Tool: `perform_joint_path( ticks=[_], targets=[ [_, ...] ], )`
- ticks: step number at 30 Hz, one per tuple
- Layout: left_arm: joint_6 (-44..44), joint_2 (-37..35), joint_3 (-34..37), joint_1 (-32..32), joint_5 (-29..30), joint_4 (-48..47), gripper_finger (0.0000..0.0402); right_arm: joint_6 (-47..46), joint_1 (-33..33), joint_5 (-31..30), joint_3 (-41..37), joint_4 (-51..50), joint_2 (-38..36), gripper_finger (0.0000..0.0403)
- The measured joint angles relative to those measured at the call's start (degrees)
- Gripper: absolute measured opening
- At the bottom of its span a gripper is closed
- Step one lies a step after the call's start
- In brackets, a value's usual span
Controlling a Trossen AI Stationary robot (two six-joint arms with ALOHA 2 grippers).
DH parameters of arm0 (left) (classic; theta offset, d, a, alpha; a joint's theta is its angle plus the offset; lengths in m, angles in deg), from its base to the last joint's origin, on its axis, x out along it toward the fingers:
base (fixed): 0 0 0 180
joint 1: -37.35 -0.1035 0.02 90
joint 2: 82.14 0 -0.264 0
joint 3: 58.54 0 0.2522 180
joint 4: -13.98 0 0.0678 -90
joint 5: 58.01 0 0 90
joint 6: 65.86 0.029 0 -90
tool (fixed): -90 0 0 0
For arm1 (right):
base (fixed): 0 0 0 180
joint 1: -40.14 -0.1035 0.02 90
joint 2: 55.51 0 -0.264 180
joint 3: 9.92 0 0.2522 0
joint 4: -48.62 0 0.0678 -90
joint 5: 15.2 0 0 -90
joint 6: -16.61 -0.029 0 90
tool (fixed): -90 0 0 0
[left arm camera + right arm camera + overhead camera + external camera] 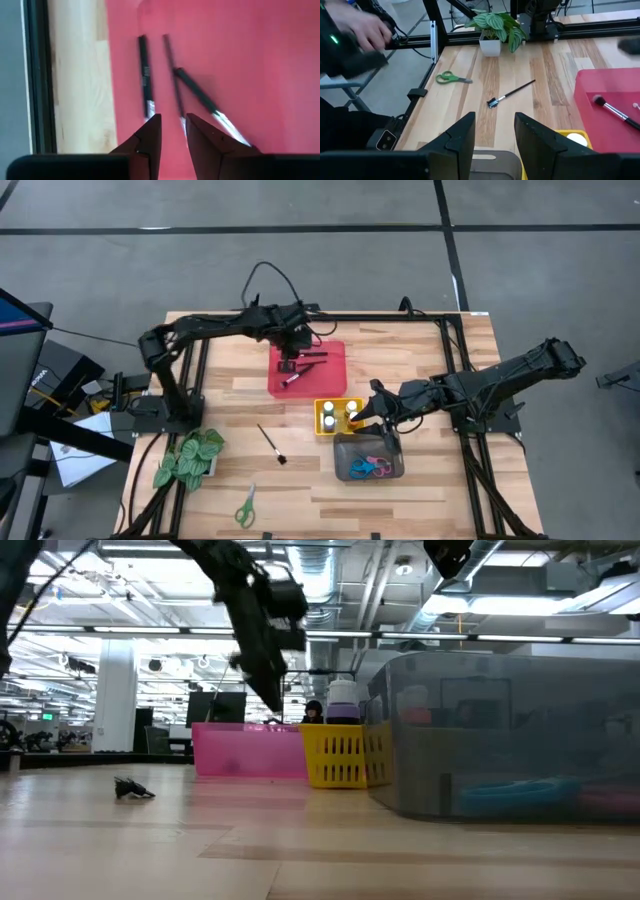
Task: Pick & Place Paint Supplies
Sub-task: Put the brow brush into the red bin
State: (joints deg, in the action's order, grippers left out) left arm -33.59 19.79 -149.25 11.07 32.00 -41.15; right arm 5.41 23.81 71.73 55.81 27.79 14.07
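Note:
My left gripper (290,363) (172,122) hangs open over the red tray (330,380), its fingers pointing down. Three dark-handled paintbrushes (145,70) lie flat on the tray floor below it, and the thin middle one (172,75) runs toward the gap between the fingers. My right gripper (374,416) (492,127) is open and holds nothing, above the seam between the yellow tray (320,420) and the grey bin (395,470). White-capped bottles (328,418) stand in the yellow tray. Blue and pink scissors (368,469) lie in the bin. One more paintbrush (270,444) (512,93) and green scissors (245,506) (451,77) lie on the table.
A potted leafy plant (188,459) (497,25) stands near the table's left edge. The black frame rails (450,345) run along the table's sides. Bare wood lies between the loose paintbrush and the trays. A person's blurred hand (365,30) shows beyond the table's front edge.

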Motion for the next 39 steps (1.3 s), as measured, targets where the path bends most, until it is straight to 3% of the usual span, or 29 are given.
perform_joint_path(
  ticks=[5, 10, 17, 21, 27, 33, 39],
  targets=[
    [1.9, -7.9, 0.0, 1.7, -1.4, -6.3, 0.0084, 0.0, 0.4, 0.0, 0.0, -1.4, 0.0, 0.0133],
    [-4.5, -15.3, 0.0, 5.4, -1.4, -12.7, 0.0097, -0.3, 0.4, -3.4, 0.0, -4.6, -0.4, 0.0133],
    [-8.5, -22.5, 4.6, 13.4, 1.7, -12.7, 0.0137, -0.8, 0.2, -6.5, 0.0, -6.0, -0.4, 0.0133],
    [-7.2, -25.1, 10.3, 19.0, 1.7, -8.7, 0.0158, -0.8, -0.3, -6.5, 0.0, -6.0, -0.4, 0.0133],
    [-7.3, -26.3, 19.8, 31.2, 2.4, 6.7, 0.0177, -2.2, -1.9, -6.7, 0.0, -5.8, -0.4, 0.0133],
    [-12.5, -22.7, 25.4, 41.0, 9.6, 19.4, 0.0187, -2.4, -3.6, -7.8, 0.0, -5.6, -0.4, 0.0133],
    [-17.8, -17.6, 26.5, 47.1, 9.8, 21.6, 0.0185, -2.4, -3.6, -7.8, 0.0, -5.6, -0.4, 0.0133]
  ],
)
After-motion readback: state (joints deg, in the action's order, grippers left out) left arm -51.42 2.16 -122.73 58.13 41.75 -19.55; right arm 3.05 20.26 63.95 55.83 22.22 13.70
